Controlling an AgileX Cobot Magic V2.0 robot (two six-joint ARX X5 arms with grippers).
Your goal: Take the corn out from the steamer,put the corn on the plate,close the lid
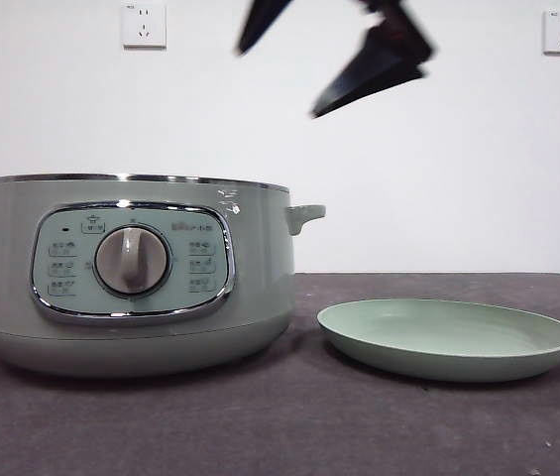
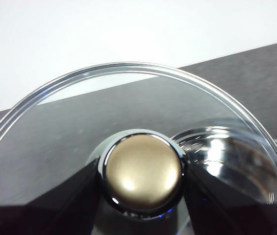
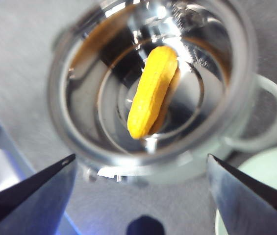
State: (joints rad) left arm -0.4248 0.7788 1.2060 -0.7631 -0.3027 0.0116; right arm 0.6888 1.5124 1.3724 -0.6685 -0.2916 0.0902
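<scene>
The sage-green steamer (image 1: 260,258) stands uncovered at the left of the table. The yellow corn (image 3: 152,90) lies inside the steamer (image 3: 55,98), on its shiny floor. My right gripper (image 3: 140,156) hangs open high above the pot and shows in the front view as two dark jaws (image 1: 280,81) spread apart. The pale green plate (image 1: 438,362) sits to the right of the pot with nothing on it, and its edge (image 3: 270,171) shows beside the pot's handle. My left gripper (image 2: 142,176) is shut on the knob (image 2: 143,161) of the glass lid (image 2: 69,132), held off to the side of the pot.
The dark grey table (image 1: 289,426) runs under both items. A white wall with two sockets (image 1: 144,25) stands behind. The pot's side handle (image 1: 304,213) points toward the plate. Part of the pot's rim (image 2: 226,152) shows through the held lid.
</scene>
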